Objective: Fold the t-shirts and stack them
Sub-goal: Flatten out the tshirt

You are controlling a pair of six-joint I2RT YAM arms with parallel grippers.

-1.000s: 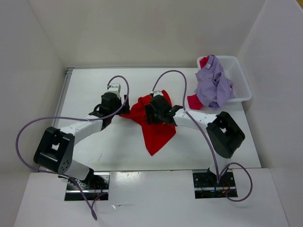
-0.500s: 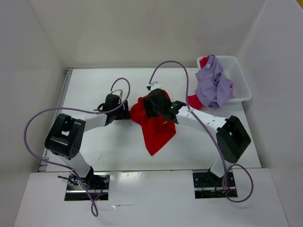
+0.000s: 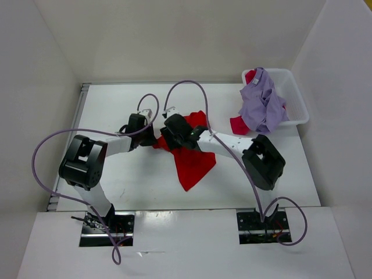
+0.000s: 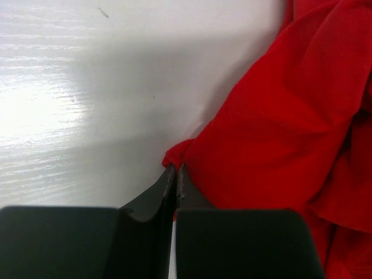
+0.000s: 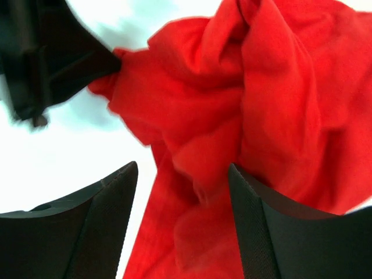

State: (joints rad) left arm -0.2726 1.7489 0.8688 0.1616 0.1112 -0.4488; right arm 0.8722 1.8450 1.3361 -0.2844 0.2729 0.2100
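Centrally, right at both sets of fingers: bright red t-shirt (image 3: 192, 156), rumpled on the white table (image 3: 139, 180), bunched up near the fingertips and tapering to a point on the side toward the arm bases. Pinched at its outermost corner by the left gripper (image 4: 176, 173), jaws pressed tight together with a sliver of red cloth caught between them; bare tabletop to the left of those fingers, wrinkled red cloth fanning out ahead and to their right. Just beyond that pinched corner, over the bunched part of the same shirt, the right gripper (image 5: 183, 168), fingers (image 5: 99, 221) spread apart and clamping nothing, a thick twisted fold of red directly between and past them; impossible to tell whether touching the cloth or just above it. Seen from that wrist, dark left fingertips up and to the left of the right fingers, nipping the shirt's corner. Well away from both grippers, far off to the right of the right fingers, white plastic bin (image 3: 297, 107) at the table's far right corner. Heaped inside it and draped over its near-left rim, pale lavender t-shirt (image 3: 261, 104), unfolded. Under that, pinkish crimson t-shirt (image 3: 238, 124), one lobe hanging out onto the table beside the bin, another bit peeking out at the bin's back corner. Bin pile and red shirt well apart
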